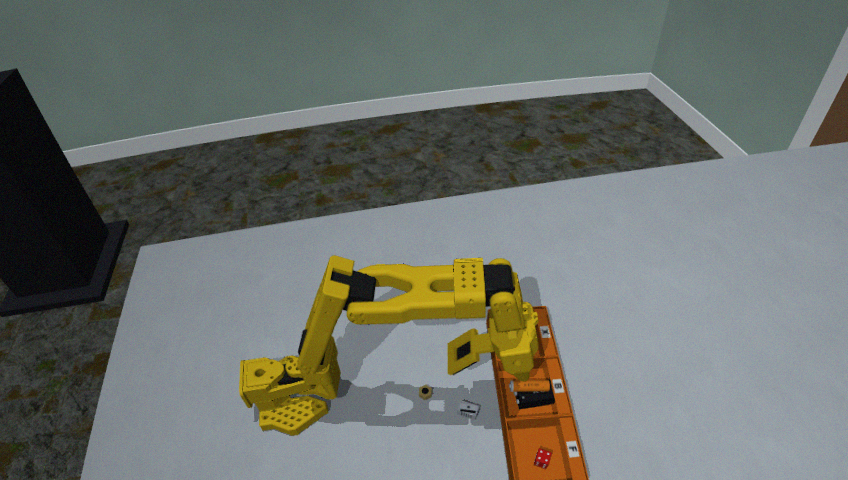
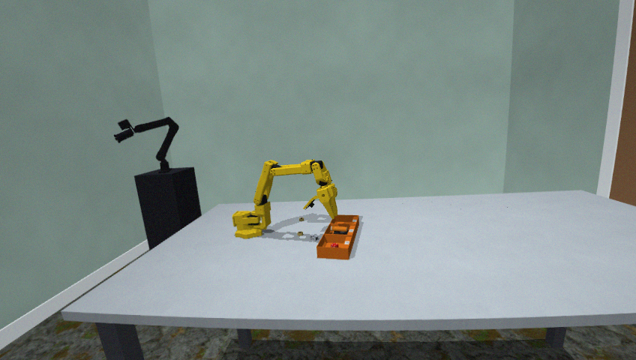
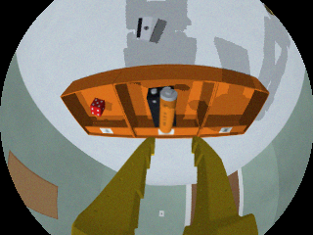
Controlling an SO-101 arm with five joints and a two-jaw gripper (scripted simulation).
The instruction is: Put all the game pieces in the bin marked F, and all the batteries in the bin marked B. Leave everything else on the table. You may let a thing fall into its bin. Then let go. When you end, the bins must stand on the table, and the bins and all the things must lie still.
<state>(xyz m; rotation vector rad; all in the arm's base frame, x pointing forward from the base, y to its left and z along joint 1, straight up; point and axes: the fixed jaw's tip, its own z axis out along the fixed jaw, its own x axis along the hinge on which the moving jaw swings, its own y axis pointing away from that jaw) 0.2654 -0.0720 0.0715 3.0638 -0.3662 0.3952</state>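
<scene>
An orange tray (image 1: 539, 407) of three bins stands at the table's front right. The middle bin, marked B, holds an orange battery (image 1: 531, 386) and a black battery (image 1: 535, 399), both lying flat; they also show in the wrist view, orange (image 3: 168, 110) and black (image 3: 155, 106). The near bin, marked F, holds a red die (image 1: 542, 457), also seen in the wrist view (image 3: 97, 108). My gripper (image 1: 517, 371) hangs just above bin B, fingers slightly apart with nothing between them (image 3: 172, 144). A small white-grey block with dark marks (image 1: 469, 408) lies on the table left of the tray.
A brass nut (image 1: 425, 391) lies on the table between my base (image 1: 285, 392) and the tray. A second small nut (image 2: 301, 219) lies farther back. The far bin, marked X, is partly hidden by my wrist. A black stand (image 2: 167, 200) with another arm is off the table.
</scene>
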